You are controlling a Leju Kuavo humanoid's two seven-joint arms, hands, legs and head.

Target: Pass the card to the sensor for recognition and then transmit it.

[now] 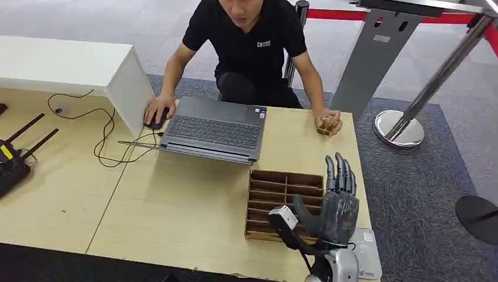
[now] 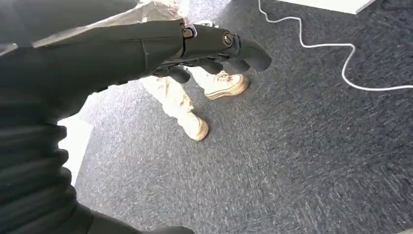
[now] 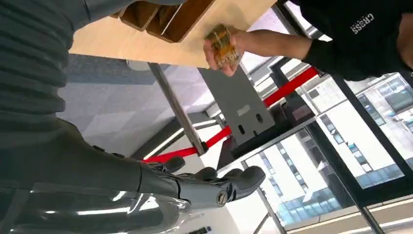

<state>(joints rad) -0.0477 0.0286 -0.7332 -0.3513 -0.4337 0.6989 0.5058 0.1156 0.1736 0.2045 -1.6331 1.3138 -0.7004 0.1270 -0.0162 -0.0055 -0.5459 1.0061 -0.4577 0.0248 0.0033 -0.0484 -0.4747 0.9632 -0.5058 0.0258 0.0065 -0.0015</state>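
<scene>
Card is not something I can pick out: the slots of the one wooden divider tray (image 1: 286,187) look bare or hold things edge-on, too small to tell. Right hand (image 1: 336,202) hovers over the tray's near right corner, fingers (image 1: 339,173) straight and apart, holding nothing; it is the nearer hand. One pale sensor pad (image 1: 370,254) lies on the counter (image 1: 176,205) just beside it, toward the robot. Left hand (image 2: 204,53) hangs over carpet, fingers loosely bent, empty. One person's hand (image 1: 329,124) holds a small brownish object beyond the tray.
</scene>
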